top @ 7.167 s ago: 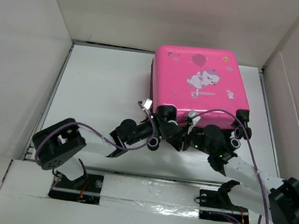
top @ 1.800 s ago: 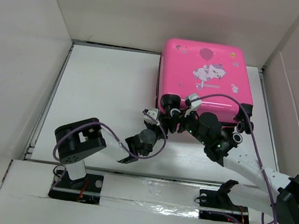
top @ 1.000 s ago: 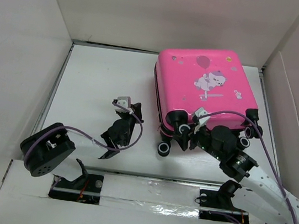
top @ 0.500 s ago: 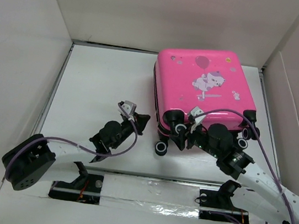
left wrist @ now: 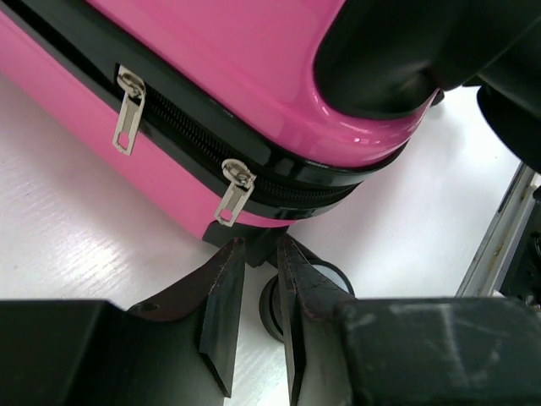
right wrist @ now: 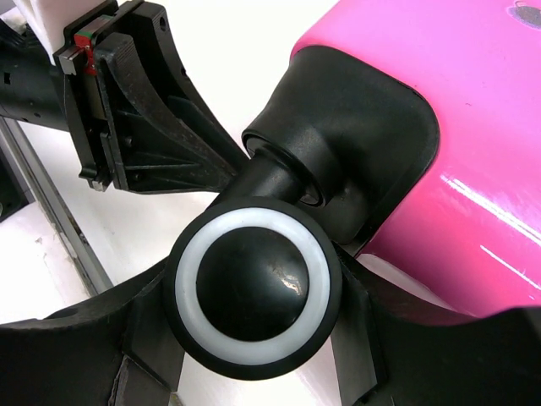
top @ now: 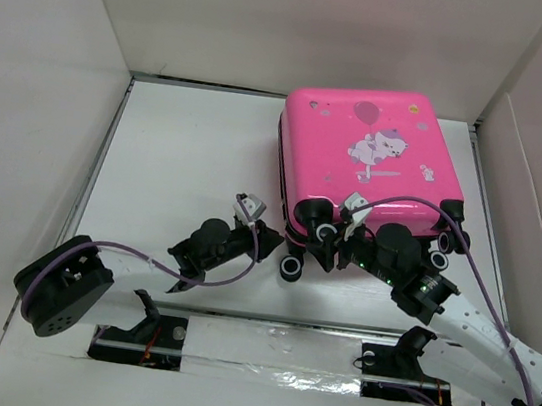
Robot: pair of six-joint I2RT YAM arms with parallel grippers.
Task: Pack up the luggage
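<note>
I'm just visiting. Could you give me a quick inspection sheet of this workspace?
Surface: white table.
Job's things: pink luggage lies flat at far right, zip closed where seen.
Clutter: nothing seen.
Grippers: left gripper slightly open, near a zip pull; right gripper shut on a wheel.
Cables: purple, one per arm; right cable arcs over the luggage's near edge.
Surroundings: white walls on three sides.

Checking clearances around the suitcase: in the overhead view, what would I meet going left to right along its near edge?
Left hand → near-left wheel → right hand → near-right wheels, all along the near edge of the luggage.
</note>
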